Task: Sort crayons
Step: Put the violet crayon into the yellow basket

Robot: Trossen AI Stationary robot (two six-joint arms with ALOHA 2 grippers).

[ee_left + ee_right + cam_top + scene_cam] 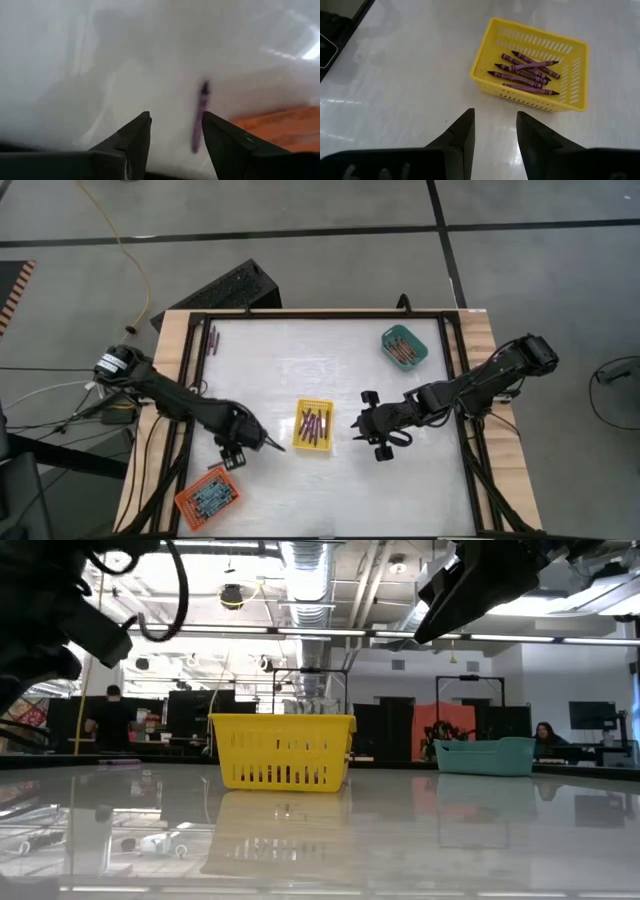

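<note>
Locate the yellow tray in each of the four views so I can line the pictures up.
High view: yellow tray at table centre, between the two grippers, purple crayons inside.
Low view: centre-left, standing on the table, its slotted side wall facing the camera.
Left wrist view: not in it.
Right wrist view: upper right, ahead of the right gripper.
Shared landmark: the teal tray, also visible at right in the low view.

Purple crayons (527, 74) lie flat, loosely criss-crossed, in the yellow tray (580, 65) mid-table. Reddish ones (403, 350) are piled in the teal tray (425, 350) at the far right corner; bluish-grey ones (207, 498) in the orange tray (185, 507) at the near left edge. One purple crayon (199, 120) lies on the bare tabletop close to the orange tray, w/ a few more crayons (213, 337) lined up at the far left edge.
</note>
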